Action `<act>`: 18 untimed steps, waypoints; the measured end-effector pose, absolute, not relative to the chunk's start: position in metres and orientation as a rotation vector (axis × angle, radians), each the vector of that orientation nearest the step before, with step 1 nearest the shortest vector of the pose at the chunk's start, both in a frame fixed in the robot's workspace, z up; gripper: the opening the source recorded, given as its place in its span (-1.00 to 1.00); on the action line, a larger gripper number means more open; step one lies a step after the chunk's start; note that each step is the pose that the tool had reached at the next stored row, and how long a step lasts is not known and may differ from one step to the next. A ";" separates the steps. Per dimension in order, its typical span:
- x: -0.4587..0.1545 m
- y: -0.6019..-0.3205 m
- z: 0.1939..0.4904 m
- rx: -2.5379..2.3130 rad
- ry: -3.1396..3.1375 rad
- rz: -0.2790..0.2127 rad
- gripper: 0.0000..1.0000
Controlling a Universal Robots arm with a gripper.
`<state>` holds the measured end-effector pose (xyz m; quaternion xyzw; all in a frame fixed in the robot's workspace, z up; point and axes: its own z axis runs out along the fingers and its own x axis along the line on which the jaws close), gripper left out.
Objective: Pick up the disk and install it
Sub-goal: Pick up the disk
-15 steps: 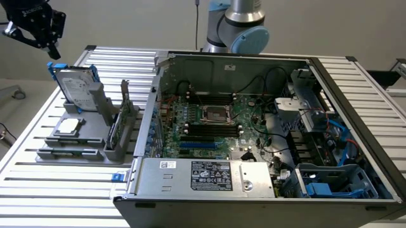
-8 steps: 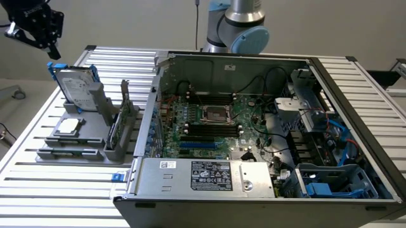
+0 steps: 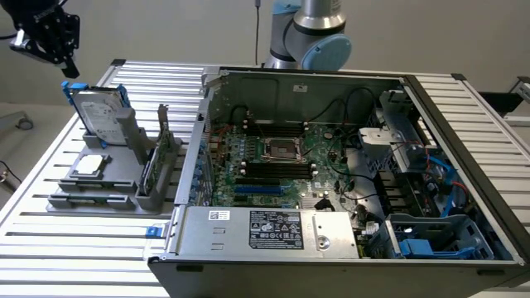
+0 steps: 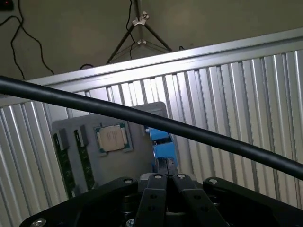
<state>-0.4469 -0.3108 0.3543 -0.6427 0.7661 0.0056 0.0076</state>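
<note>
The ribbed metal counter [image 3: 49, 248] is carrying an open computer case [image 3: 488, 155] and, at the exterior view's left, a grey holder [image 3: 91, 186] in which the disk [image 3: 101, 115] is standing on edge inside its blue carrier. The pincer [image 3: 71, 69] is hovering just above the disk's upper corner, fingers pressed together and gripping nothing. Done well, this approach is calling for spread fingers, centred over the thin top edge. The disk's label and the one on the power supply [image 3: 273, 230] are showing print too small to read.

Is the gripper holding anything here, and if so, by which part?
Nothing is held. The gripper is shut and empty, just above the blue-framed disk, which stands upright in the grey holder.
</note>
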 end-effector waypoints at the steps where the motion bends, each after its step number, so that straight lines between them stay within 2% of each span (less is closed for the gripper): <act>1: -0.447 -0.311 0.354 -2.031 2.377 0.018 -0.79; 14: -0.447 -0.309 0.354 -2.250 2.174 0.018 -0.76; 16: -0.447 -0.309 0.354 -2.250 2.175 0.018 -0.52; 17: -0.447 -0.309 0.354 -2.250 2.175 0.018 -0.52; 18: -0.447 -0.309 0.354 -2.250 2.175 0.018 -0.40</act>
